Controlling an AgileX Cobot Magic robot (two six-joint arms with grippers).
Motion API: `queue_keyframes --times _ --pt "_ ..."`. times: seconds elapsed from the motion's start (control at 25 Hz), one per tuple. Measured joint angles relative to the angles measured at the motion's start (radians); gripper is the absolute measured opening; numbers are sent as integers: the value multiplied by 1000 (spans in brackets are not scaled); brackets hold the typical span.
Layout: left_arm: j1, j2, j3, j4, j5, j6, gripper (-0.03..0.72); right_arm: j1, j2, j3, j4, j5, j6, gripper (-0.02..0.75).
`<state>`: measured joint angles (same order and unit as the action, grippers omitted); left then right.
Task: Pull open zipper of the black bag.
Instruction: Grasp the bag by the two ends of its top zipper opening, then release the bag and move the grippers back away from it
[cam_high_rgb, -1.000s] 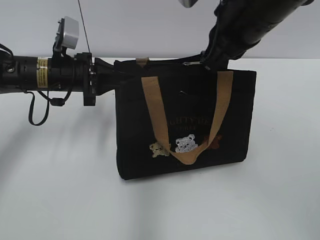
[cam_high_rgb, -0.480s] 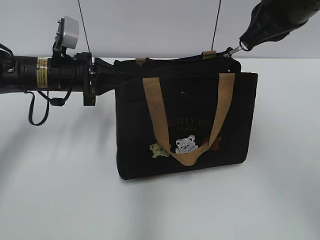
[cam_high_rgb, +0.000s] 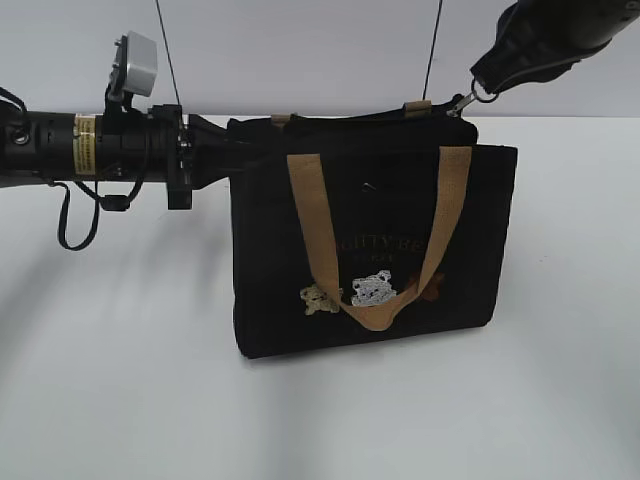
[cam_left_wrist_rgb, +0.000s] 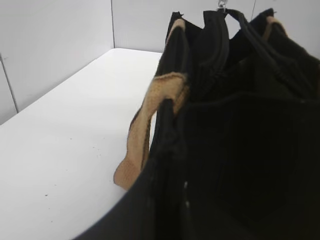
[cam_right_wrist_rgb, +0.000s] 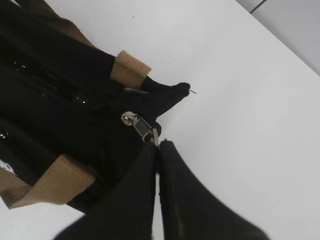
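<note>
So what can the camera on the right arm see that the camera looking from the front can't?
Only the right wrist view shows, up close, the right claw pinched shut on the silver zipper pull at the bag's end.

Only the exterior view shows the left arm at the bag's other end, the bear patches and the faint lettering on the front.

Both show the black bag, its tan handles and the white table.

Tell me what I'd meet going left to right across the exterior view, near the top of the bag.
Left arm → black bag, its left top corner → near tan handle → zipper pull tab → right gripper pinching the tab.
</note>
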<state>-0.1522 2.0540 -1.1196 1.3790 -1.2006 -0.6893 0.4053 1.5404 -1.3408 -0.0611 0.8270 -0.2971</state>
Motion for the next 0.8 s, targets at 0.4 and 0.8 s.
queue_keyframes --times 0.4,0.8 --pt "0 -45 0 11 32 -90 310 0 -1 0 12 -4 10 440" --pt "0 -232 0 251 275 -402 363 0 -1 0 13 -2 34 484"
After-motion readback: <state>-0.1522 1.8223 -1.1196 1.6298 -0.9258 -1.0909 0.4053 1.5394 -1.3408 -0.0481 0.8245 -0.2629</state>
